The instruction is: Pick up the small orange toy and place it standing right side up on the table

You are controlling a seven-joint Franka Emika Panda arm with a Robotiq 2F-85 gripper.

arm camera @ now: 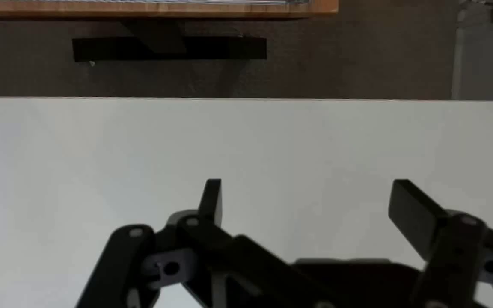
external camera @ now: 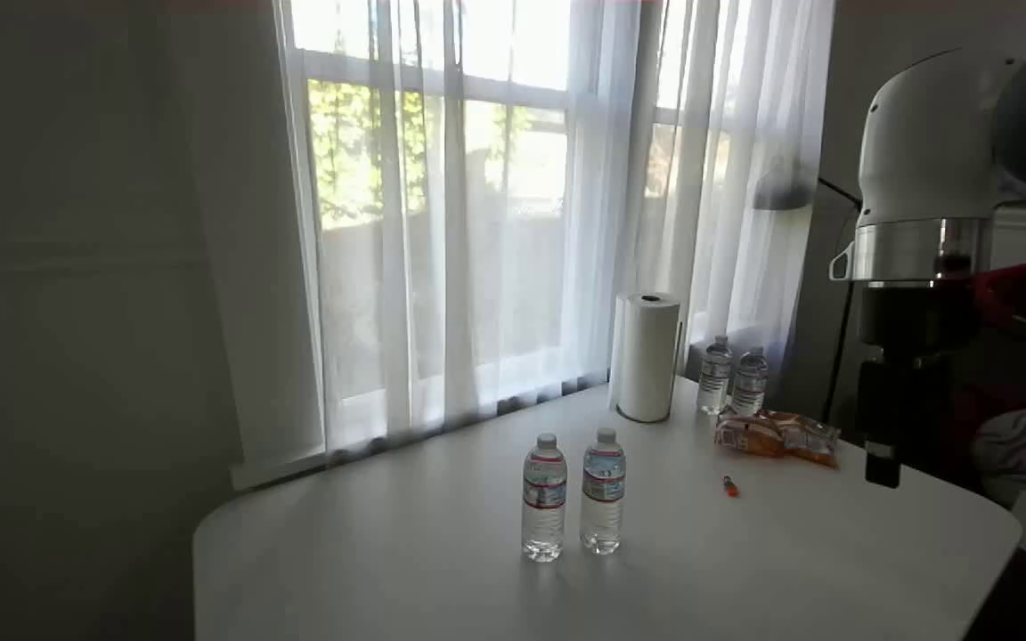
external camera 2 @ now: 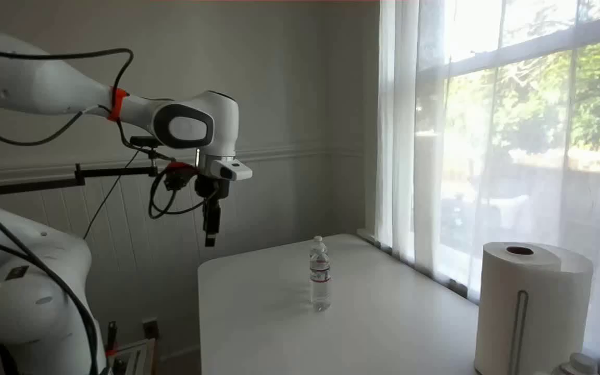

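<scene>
The small orange toy [external camera: 730, 486] is on the pale table [external camera: 388, 543] in an exterior view. It looks short and long, with a dark far end, and seems to lie on its side; finer shape is too small to tell. It does not show in the wrist view. The table also shows in an exterior view [external camera 2: 279, 338] and in the wrist view [arm camera: 101, 149]. My gripper [external camera: 883, 465] hangs fingers down above the table, to the right of the toy and apart from it there. It also shows in an exterior view [external camera 2: 210, 240]. In the wrist view my gripper [arm camera: 306, 192] is wide open and empty.
Two water bottles [external camera: 544, 499] [external camera: 602, 494] stand mid-table. A paper towel roll [external camera: 647, 361] stands by the curtained window. Two more bottles [external camera: 714, 378] [external camera: 750, 383] and orange snack bags [external camera: 771, 436] sit behind the toy. The table's edge [arm camera: 229, 99] crosses the wrist view.
</scene>
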